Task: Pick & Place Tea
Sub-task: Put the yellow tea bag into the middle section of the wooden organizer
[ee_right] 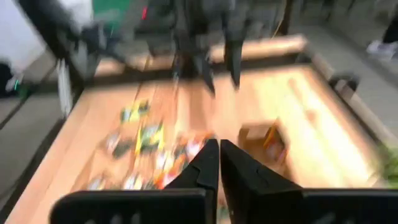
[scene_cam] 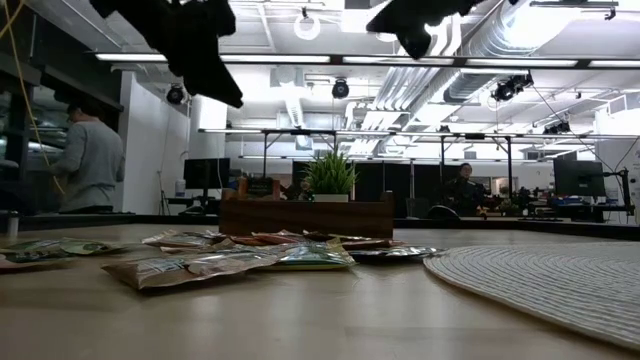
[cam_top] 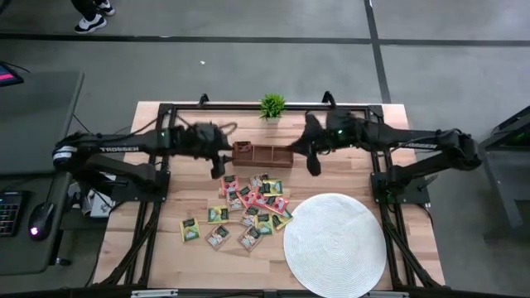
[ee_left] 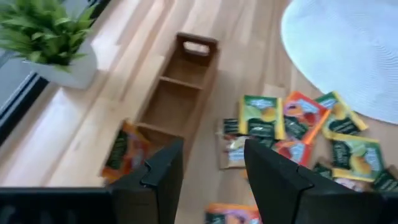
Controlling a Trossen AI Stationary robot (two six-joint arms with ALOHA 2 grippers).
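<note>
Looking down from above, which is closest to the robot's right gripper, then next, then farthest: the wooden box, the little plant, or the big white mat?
From the right gripper:
1. Wooden box, just beside it, toward the left arm.
2. Little plant, at the table's far edge.
3. White mat, at the near edge; its rim comes about as close as the plant.

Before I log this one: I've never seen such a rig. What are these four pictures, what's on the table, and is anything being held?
Two dark robot arms work over a wooden table. One picture looks straight down, one looks level across the table top, and one comes from each wrist. On the table: a pile of tea packets, a wooden divided box with a packet in one end compartment, a round white mat and a small potted plant. The left hand is open and empty above the box; the right hand is shut on nothing visible.
</note>
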